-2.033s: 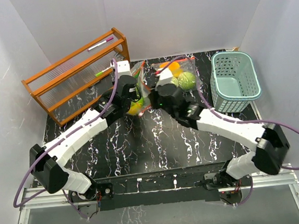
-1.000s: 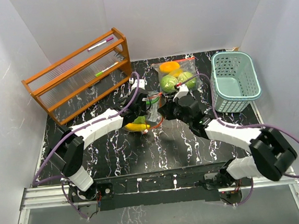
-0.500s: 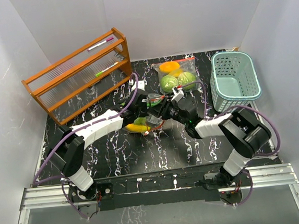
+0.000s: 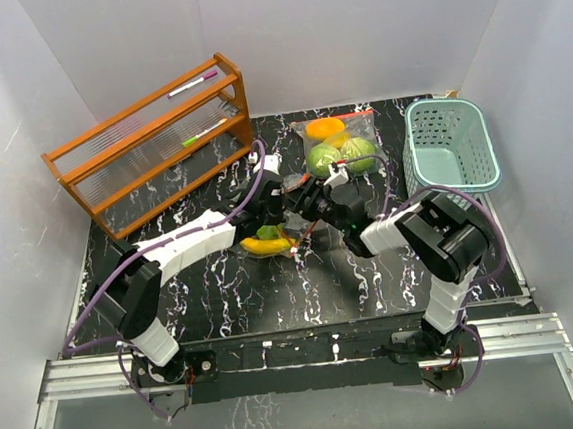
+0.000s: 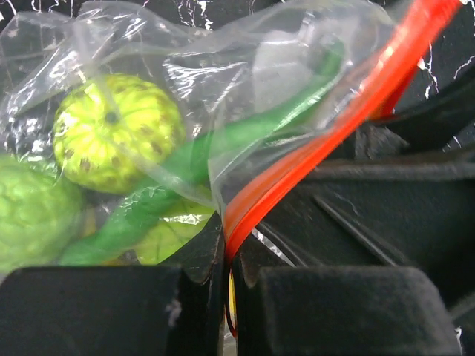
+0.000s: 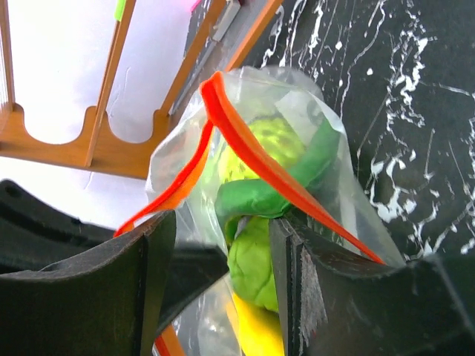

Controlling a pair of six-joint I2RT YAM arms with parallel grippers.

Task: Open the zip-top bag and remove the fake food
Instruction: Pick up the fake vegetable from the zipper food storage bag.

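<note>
A clear zip-top bag (image 4: 280, 233) with an orange-red zip strip (image 5: 334, 126) lies mid-table between both grippers. My left gripper (image 4: 284, 203) (image 5: 228, 259) is shut on one side of the strip. In the right wrist view the two strips (image 6: 245, 148) spread apart, so the mouth gapes. My right gripper (image 4: 304, 208) (image 6: 223, 274) stands open at the mouth, with green fake food (image 6: 252, 256) and a yellow banana (image 6: 256, 334) between its fingers. A yellow-green round piece (image 5: 115, 130) shows through the film. The banana (image 4: 266, 244) shows from above.
A second bag (image 4: 338, 142) with orange and green pieces lies at the back. A pale-teal slotted basket (image 4: 449, 150) stands at the right. A wooden rack (image 4: 150, 151) (image 6: 44, 148) with pens stands at the back left.
My right gripper has gone from shut to open and its arm has folded in closer to the bag. The left gripper keeps its hold on the strip.
</note>
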